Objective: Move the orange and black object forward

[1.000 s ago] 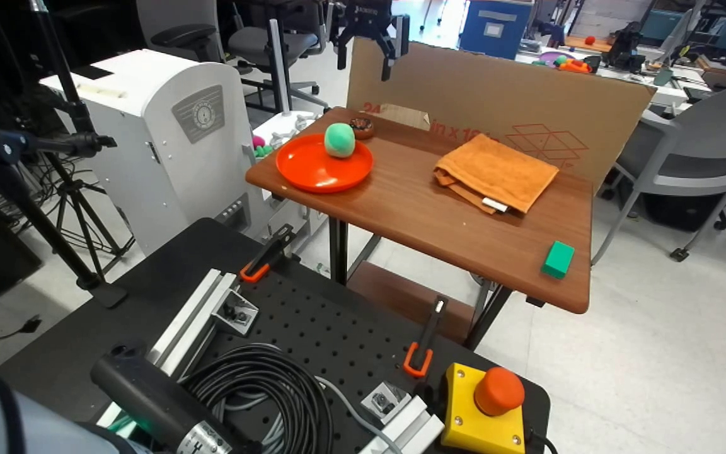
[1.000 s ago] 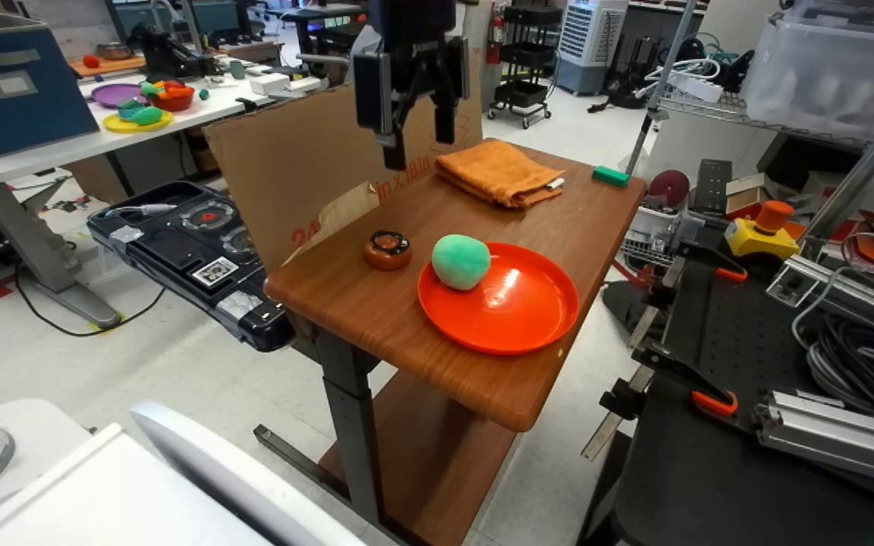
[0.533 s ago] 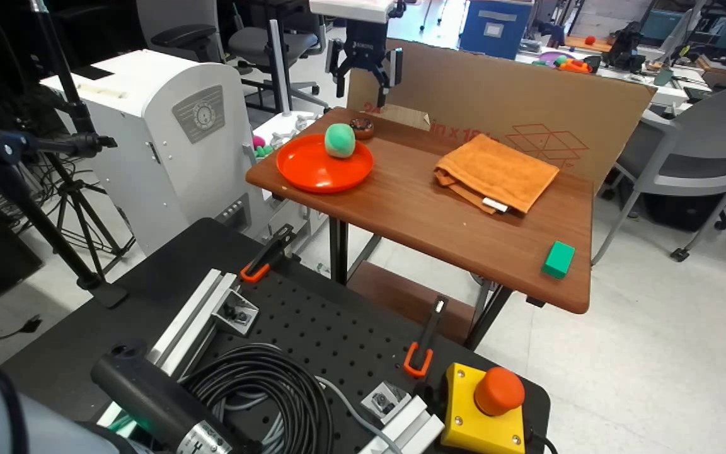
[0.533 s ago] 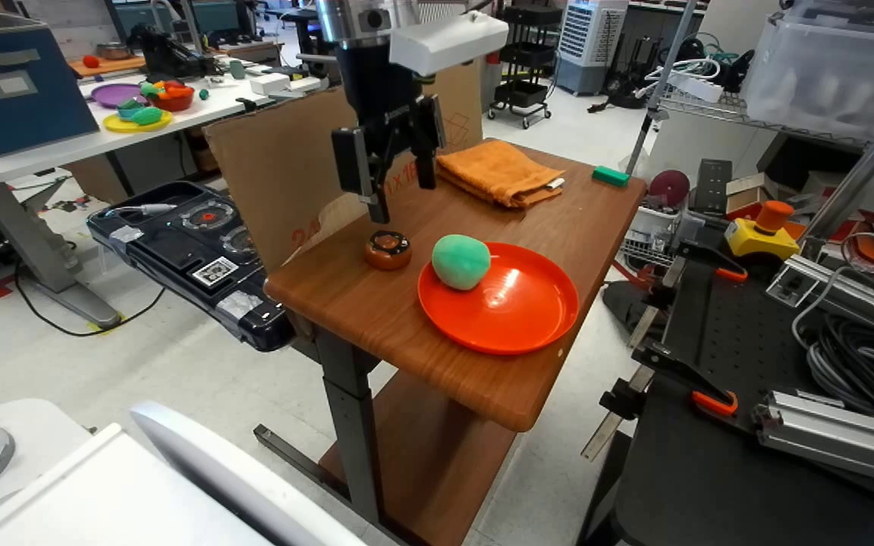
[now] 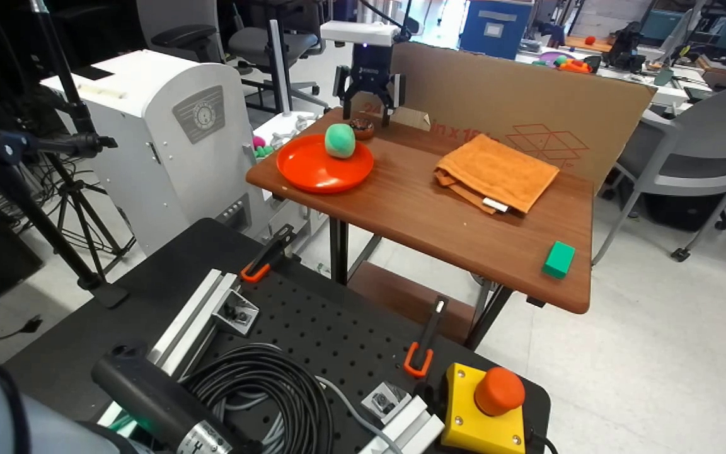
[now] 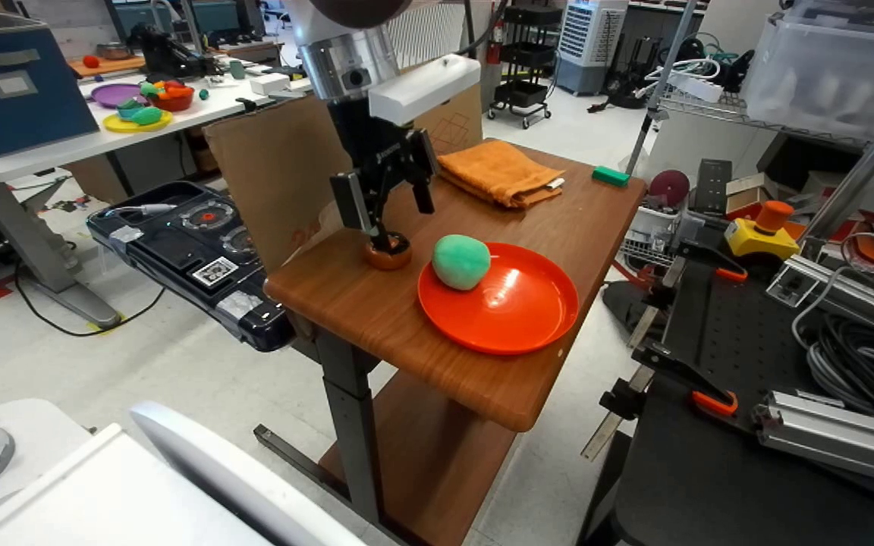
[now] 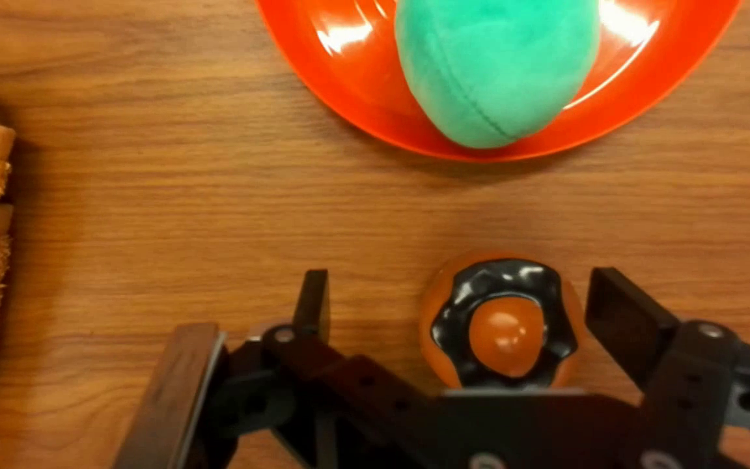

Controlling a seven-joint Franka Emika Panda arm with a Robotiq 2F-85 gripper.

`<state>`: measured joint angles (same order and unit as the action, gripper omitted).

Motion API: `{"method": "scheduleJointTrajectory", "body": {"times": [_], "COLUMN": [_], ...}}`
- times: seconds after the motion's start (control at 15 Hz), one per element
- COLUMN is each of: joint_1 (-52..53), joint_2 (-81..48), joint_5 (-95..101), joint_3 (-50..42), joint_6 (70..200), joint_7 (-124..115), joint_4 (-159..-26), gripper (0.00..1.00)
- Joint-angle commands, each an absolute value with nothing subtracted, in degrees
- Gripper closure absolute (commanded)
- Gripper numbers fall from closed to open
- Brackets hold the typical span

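Cardboard point(image 5: 464, 82) is backing a brown table point(image 5: 420, 205) as, in an exterior view, a gripper point(image 5: 366, 119) is hanging low by the orange and black object point(image 5: 364, 130), a doughnut-shaped piece sitting near a table corner.

In the wrist view, the fingers point(image 7: 629, 326) are standing wide apart, bare table showing between one finger and the object, so nothing is being gripped. The object is lying off centre in the gap, just beside the finger at picture right; whether it is touching is not showing. Grasping appears to be the step in hand; doing it well is probably calling for a sideways shift to centre the object, a straight descent past its glossy top, then a gentle squeeze. Which way counts as forward, the scene is not telling.

In an exterior view, a red plate point(image 6: 520, 315) is carrying a green ball point(image 6: 460, 262) near the object. Beyond, a red bowl point(image 6: 177, 105) is holding colourful pieces point(image 6: 170, 89) too small to name, a yellow plate point(image 6: 123, 127) is bearing green pieces point(image 6: 146, 116), a blue bin point(image 6: 42, 114) is showing no contents, and a clear tub point(image 6: 839, 83) is blurring its own.
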<state>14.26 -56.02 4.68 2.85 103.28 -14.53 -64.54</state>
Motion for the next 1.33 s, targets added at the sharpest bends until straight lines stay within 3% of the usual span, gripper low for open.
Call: {"method": "scheduleJointTrajectory", "body": {"times": [0.0, 0.4, 0.47, 0.8, 1.27], "joint_1": [15.8, 17.2, 17.3, 18.0, 17.3], "joint_2": [-61.5, -67.3, -68.2, -71.5, -65.4], "joint_5": [4.7, 4.9, 5.0, 5.5, 5.3], "joint_3": [2.3, 1.8, 1.7, 0.7, 1.7], "joint_6": [97.0, 91.7, 91.5, 90.8, 91.1], "joint_7": [-14.4, -14.9, -15.0, -15.4, -13.0], "joint_4": [-55.3, -46.9, -45.6, -39.3, -43.8], "gripper": [0.00, 0.00, 0.21, 0.58, 0.60]}}
